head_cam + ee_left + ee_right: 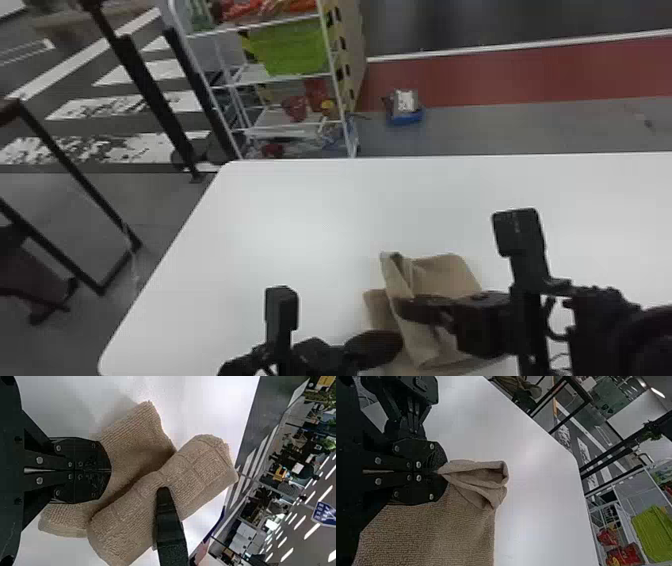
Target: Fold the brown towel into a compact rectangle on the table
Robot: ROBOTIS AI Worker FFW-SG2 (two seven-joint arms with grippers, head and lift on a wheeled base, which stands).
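Black flat-fingered right hand pinches brown terry towel, probably for folding, inside white bench's left edge; left hand closed on towel too.

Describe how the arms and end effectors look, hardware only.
Left arm and right arm: black. Left end effector and right end effector: two flat black fingers each, rounded ends, pale round screw heads. Each wrist carries an upright black block; dark cables loop by the right one.
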